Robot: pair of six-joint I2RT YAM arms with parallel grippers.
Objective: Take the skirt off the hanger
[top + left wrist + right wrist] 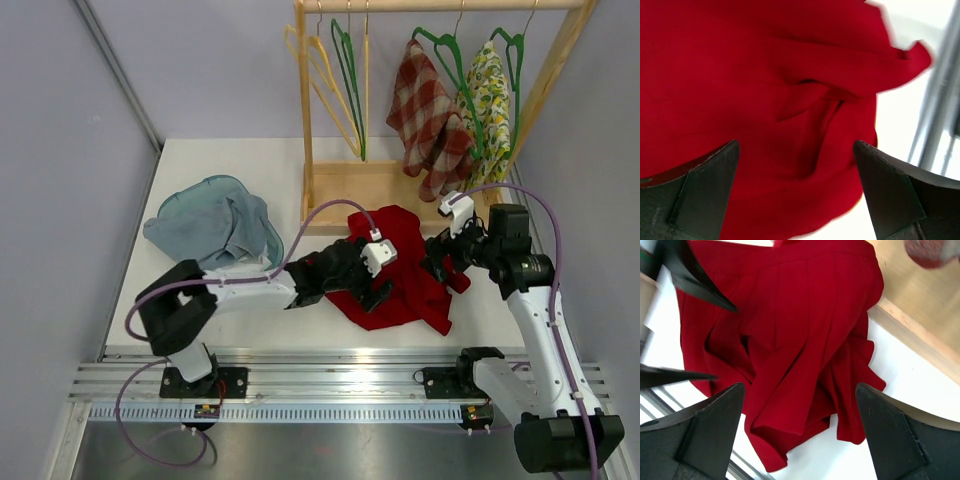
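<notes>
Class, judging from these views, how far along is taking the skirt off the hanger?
Done: red skirt lies loose on the table, no hanger showing in it. In hand: nothing; left end effector and right end effector hang open over it. Left: probably just withdrawing the arms.

Overhead; two wrist close-ups of skirt (pixel 412 288)

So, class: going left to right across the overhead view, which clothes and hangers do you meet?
Blue-grey cloth → empty yellow hangers → empty green hanger → red checked garment → lemon-print garment. The red skirt overlaps several, so it is left out.
</notes>
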